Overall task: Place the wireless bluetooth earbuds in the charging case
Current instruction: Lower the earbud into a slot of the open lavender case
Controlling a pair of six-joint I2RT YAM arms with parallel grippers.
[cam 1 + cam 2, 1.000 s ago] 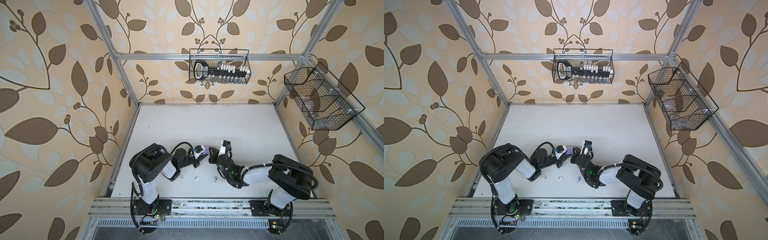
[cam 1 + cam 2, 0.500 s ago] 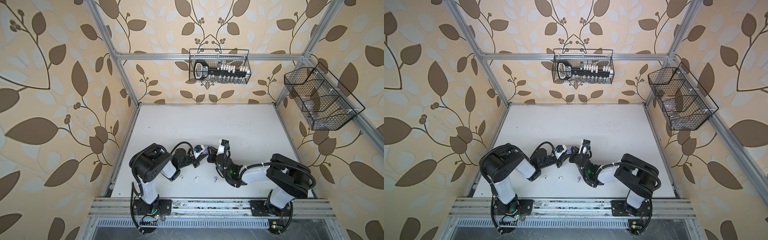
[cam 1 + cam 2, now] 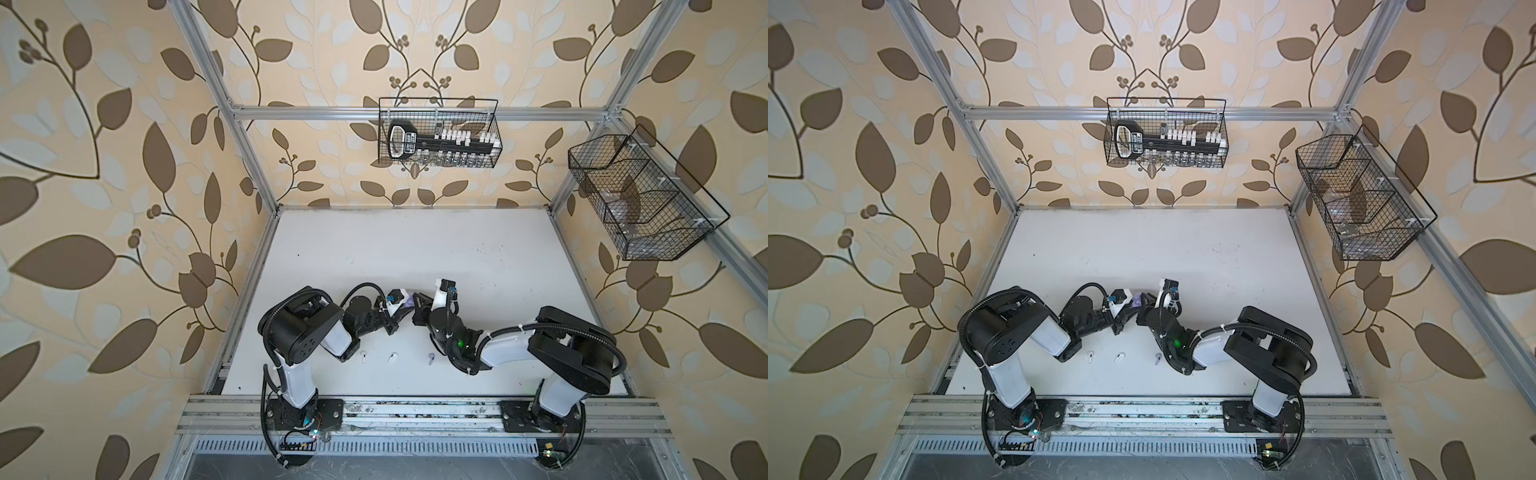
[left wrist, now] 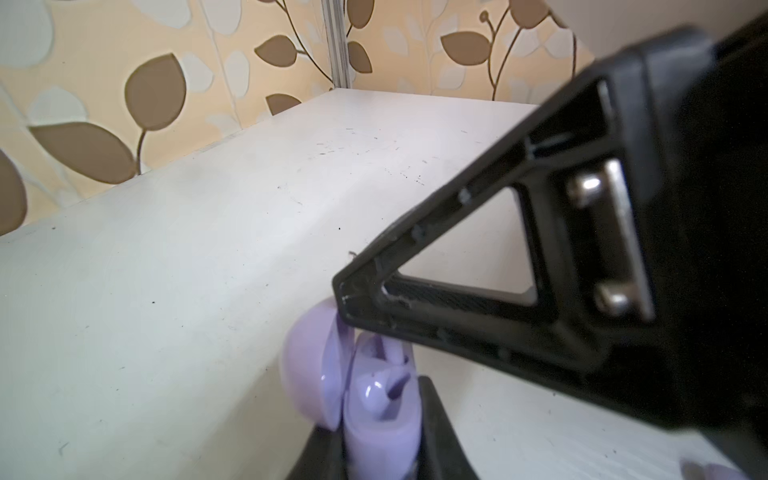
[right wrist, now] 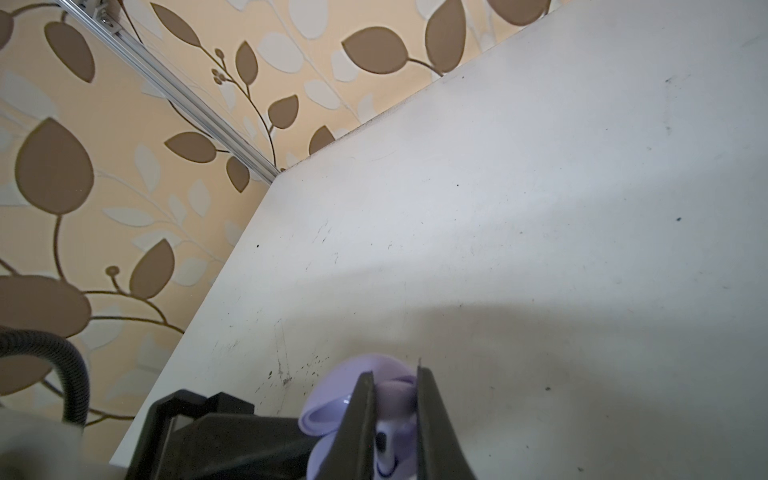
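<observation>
A lavender charging case (image 4: 380,411) stands with its lid (image 4: 311,365) swung open, and my left gripper (image 4: 380,440) is shut on its body. My right gripper (image 5: 395,399) is shut on a pale lavender earbud (image 5: 395,415), right at the case's open mouth; whether the earbud sits in its socket is hidden by the fingers. In both top views the two grippers meet at the case (image 3: 409,300) (image 3: 1136,300) near the table's middle front. Two white earbuds (image 3: 363,356) (image 3: 392,357) and a lavender earbud (image 3: 431,357) lie loose on the table in front of the grippers.
The white table (image 3: 415,249) has walls on three sides. A wire basket (image 3: 438,133) with a black tool hangs on the back wall. Another wire basket (image 3: 640,199) hangs on the right wall. The aluminium rail (image 3: 415,411) carries both arm bases.
My right gripper has edged a little to the left, closer onto the open case. The left gripper and the loose earbuds have stayed put.
</observation>
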